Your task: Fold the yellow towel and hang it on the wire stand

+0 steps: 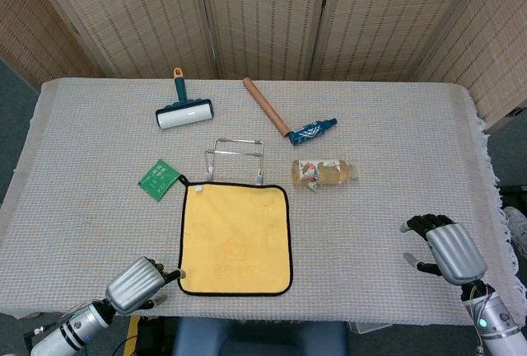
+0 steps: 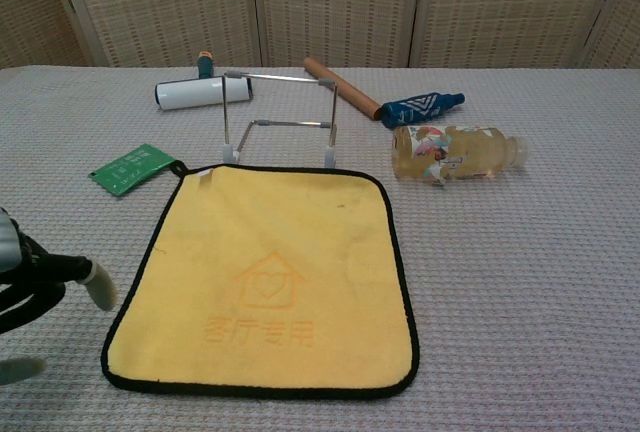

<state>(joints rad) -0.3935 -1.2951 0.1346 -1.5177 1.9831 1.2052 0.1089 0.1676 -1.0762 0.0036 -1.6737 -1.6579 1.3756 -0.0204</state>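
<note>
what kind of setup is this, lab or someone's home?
Most likely a staged lab or test tabletop, not a home. Woven screens wall off the back, a grey cloth covers the table, and unrelated props lie laid out: a lint roller, a bottle, a yellow towel before a wire stand.

The yellow towel point(image 2: 265, 277) is soft, matt cloth with a stitched black edge and a faint embossed mark. The wire stand point(image 2: 282, 117) is thin, shiny bare metal. The table point(image 1: 395, 175) carries a coarse, woven grey cloth cover. The bottle point(image 2: 458, 152) is clear glossy plastic with a printed label. Each robot hand, left point(image 1: 140, 283) and right point(image 1: 449, 250), has a smooth silver-grey shell with black fingers.
</note>
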